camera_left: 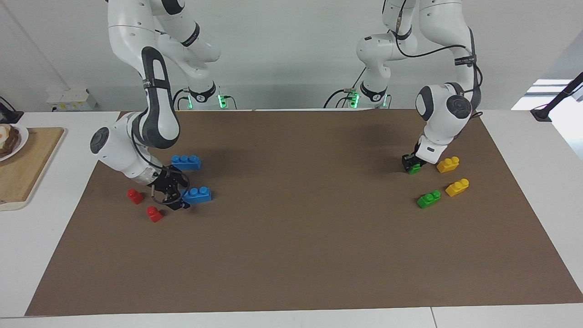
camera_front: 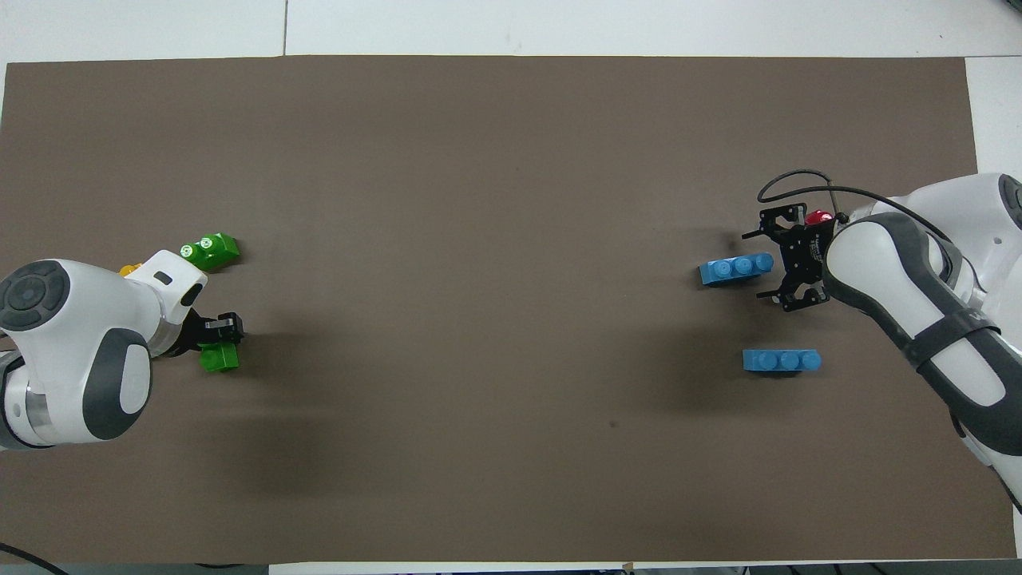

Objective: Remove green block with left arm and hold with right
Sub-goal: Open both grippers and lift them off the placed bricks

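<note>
The bright green block [camera_left: 415, 170] sits on the brown mat [camera_left: 291, 237] at the left arm's end, and it also shows in the overhead view [camera_front: 219, 358]. My left gripper [camera_left: 411, 164] is down on it and opening around it, hiding much of it. My right gripper [camera_left: 182, 196] is low over the mat at the right arm's end. Its fingers are spread wide open around the end of a three-stud blue brick [camera_left: 197, 195], without clamping it. In the overhead view the right gripper [camera_front: 760, 264] opens toward that blue brick [camera_front: 734, 270].
A second green two-stud brick [camera_left: 429, 199] and two yellow bricks [camera_left: 448, 164] [camera_left: 457, 187] lie by the left gripper. Another blue brick [camera_left: 186, 161] and two red blocks [camera_left: 135, 196] [camera_left: 154, 213] lie by the right gripper. A wooden board [camera_left: 27, 168] lies off the mat.
</note>
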You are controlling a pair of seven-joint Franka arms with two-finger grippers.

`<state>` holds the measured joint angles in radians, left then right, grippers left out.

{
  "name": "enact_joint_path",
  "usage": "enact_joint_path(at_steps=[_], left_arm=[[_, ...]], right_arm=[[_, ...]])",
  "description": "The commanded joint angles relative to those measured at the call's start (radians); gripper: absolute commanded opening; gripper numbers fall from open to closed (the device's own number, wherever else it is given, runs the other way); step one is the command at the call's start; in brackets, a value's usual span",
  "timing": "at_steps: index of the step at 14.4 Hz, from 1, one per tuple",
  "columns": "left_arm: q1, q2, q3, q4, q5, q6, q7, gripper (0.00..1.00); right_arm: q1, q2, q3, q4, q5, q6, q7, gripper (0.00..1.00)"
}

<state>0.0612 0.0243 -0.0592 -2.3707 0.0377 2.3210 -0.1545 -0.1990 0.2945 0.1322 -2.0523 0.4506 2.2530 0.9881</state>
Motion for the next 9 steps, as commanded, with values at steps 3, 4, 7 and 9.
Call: enact_joint_path(at_steps=[3, 4, 7, 9], left_arm=[[-0.026, -0.023, 0.009, 0.022, 0.010, -0.012, -0.020, 1.00], [-0.037, -0.020, 0.010, 0.057, 0.010, -0.041, -0.022, 1.00], [-0.041, -0.020, 0.009, 0.162, 0.010, -0.106, -0.020, 1.00], [-0.041, -0.036, 0.007, 0.191, 0.011, -0.164, -0.020, 1.00]], right_arm=[[-0.011, -0.044, -0.008, 0.078, -0.030, -0.122, -0.002, 1.00], [-0.011, -0.049, -0.008, 0.111, -0.068, -0.159, 0.003, 1.00], [-0.013, -0.043, -0.002, 0.268, -0.185, -0.303, 0.004, 1.00], [-0.004, -0.044, 0.000, 0.351, -0.248, -0.369, -0.049, 1.00]])
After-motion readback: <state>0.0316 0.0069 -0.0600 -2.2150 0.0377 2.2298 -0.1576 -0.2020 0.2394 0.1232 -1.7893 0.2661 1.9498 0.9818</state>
